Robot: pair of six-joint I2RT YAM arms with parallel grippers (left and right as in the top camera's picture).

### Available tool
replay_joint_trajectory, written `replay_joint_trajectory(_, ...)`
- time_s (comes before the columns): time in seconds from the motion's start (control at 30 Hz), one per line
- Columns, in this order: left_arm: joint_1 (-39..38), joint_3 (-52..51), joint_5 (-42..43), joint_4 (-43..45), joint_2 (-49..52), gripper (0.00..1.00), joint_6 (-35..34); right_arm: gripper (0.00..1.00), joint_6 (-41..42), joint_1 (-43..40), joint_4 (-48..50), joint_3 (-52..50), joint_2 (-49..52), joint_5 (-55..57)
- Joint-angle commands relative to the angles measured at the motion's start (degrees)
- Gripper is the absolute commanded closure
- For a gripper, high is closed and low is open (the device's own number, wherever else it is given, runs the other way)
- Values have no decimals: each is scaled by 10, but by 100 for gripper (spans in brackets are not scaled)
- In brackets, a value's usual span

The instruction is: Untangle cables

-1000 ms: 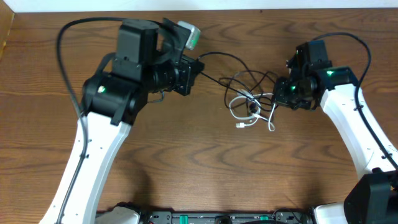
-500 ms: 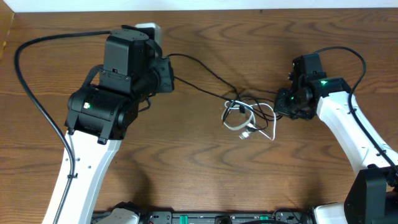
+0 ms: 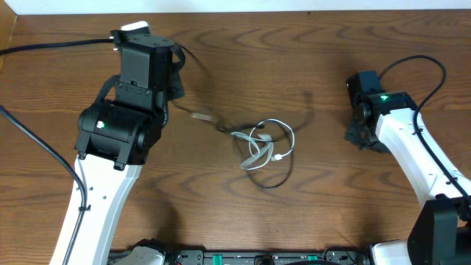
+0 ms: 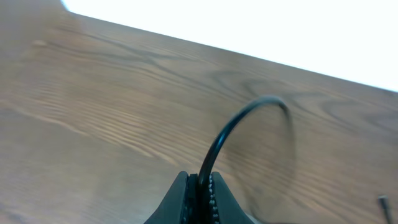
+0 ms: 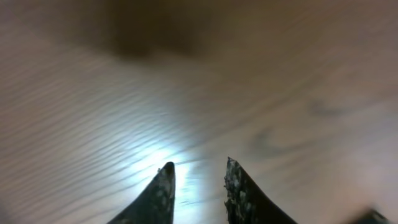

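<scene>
The left hand (image 4: 200, 190) pinches a black cable (image 4: 239, 124), likely to draw it free of the mid-frame tangle (image 3: 263, 147). The right hand (image 5: 198, 177) hangs spread, empty.

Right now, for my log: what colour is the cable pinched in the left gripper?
Black; the cable shows best in the left wrist view.

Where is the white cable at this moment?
In the overhead view the white cable lies looped near the middle of the table, tangled with the black cable, between the left arm and right arm.
</scene>
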Motion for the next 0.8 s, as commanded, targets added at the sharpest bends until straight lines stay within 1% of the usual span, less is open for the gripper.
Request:
replay_joint_trajectory(0.0, 12, 23, -89, 5, 5, 92, -12, 74, 39, -18, -8, -4, -3, 91)
replay_joint_trajectory(0.07, 14, 23, -56, 5, 7, 93, -11, 76, 25, -23, 3, -3, -4, 40)
replay_joint_trajectory(0.1, 14, 23, -21, 6, 9, 92, -4, 77, -11, -23, 19, -3, -4, -11)
replay_joint_trajectory(0.17, 13, 23, 51, 17, 11, 93, 35, 75, -87, -22, 57, -3, -4, -118)
replay_joint_trajectory(0.2, 13, 23, 98, 26, 12, 92, 62, 73, -142, -22, 86, -3, -4, -207)
replay_joint_trajectory(0.27, 13, 23, 165, 48, 12, 93, 99, 66, -216, -21, 125, -1, -4, -358)
replay_joint_trajectory(0.3, 14, 23, 188, 59, 10, 93, 110, 59, -241, -19, 140, -1, -4, -424)
replay_joint_trajectory(0.33, 14, 23, 209, 73, 7, 93, 116, 53, -263, -16, 157, 0, -4, -497)
replay_joint_trajectory(0.4, 14, 24, 229, 101, -3, 92, 116, 44, -274, -7, 184, 0, -4, -587)
replay_joint_trajectory(0.43, 14, 24, 239, 118, -11, 93, 115, 42, -275, 0, 197, 0, -4, -617)
replay_joint_trajectory(0.57, 14, 24, 279, 200, -49, 93, 106, 37, -274, 25, 230, 0, -4, -655)
replay_joint_trajectory(0.67, 14, 24, 283, 279, -82, 93, 69, 34, -264, 43, 252, 0, -4, -674)
replay_joint_trajectory(0.77, 14, 24, 283, 355, -108, 93, 31, 34, -221, 62, 283, 0, -4, -676)
